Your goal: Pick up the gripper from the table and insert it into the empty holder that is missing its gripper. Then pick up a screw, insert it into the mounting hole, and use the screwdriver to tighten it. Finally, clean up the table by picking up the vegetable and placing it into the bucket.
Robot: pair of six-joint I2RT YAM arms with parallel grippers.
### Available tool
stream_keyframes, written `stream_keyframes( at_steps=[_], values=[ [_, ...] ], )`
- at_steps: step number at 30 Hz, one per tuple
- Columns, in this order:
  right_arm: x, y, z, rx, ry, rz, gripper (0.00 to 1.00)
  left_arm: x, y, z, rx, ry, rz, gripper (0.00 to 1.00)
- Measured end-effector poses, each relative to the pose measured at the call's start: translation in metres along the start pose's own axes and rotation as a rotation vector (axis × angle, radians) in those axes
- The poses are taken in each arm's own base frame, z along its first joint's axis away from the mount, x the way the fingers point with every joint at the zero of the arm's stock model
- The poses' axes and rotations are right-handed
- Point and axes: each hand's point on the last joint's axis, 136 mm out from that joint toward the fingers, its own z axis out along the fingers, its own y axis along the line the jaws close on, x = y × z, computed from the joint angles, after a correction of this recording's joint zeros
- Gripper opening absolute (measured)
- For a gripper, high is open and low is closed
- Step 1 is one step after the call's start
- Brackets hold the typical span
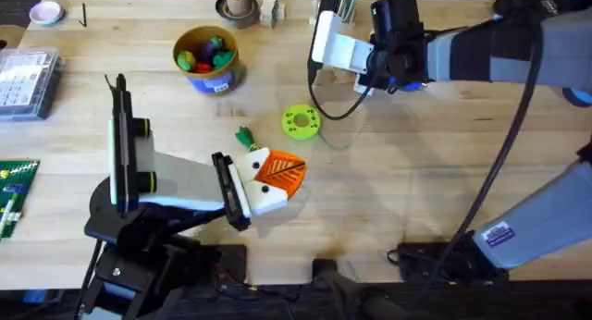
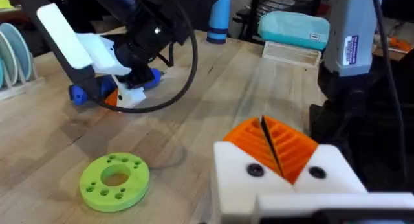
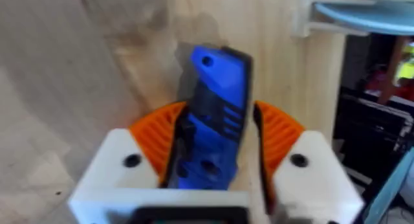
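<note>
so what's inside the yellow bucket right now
The bucket holds a heap of small colourful toy pieces, red, green and pink among them. Anything beneath that top layer is covered.

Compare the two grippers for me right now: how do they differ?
The left gripper is shut on nothing visible; the right gripper is open around the blue screwdriver. The left sits beside the vegetable; the right is nearer the table's far edge. Both have orange ribbed pads.
</note>
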Motion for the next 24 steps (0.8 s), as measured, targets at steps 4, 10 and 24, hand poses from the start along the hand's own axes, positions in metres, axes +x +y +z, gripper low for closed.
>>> stream_keyframes(
  at_steps=[4, 10, 24],
  values=[
    [0.000, -0.007, -0.001, 0.022, 0.009, 0.029, 0.769, 0.000, 0.000, 0.000, 0.000, 0.000, 0.000, 0.005],
    [-0.002, -0.006, -0.002, 0.030, 0.025, 0.050, 0.772, 0.000, 0.000, 0.000, 0.000, 0.000, 0.000, 0.005],
    [-0.018, -0.024, -0.045, 0.070, -0.062, 0.384, 0.778, 0.000, 0.000, 0.000, 0.000, 0.000, 0.001, 0.478]
  ],
)
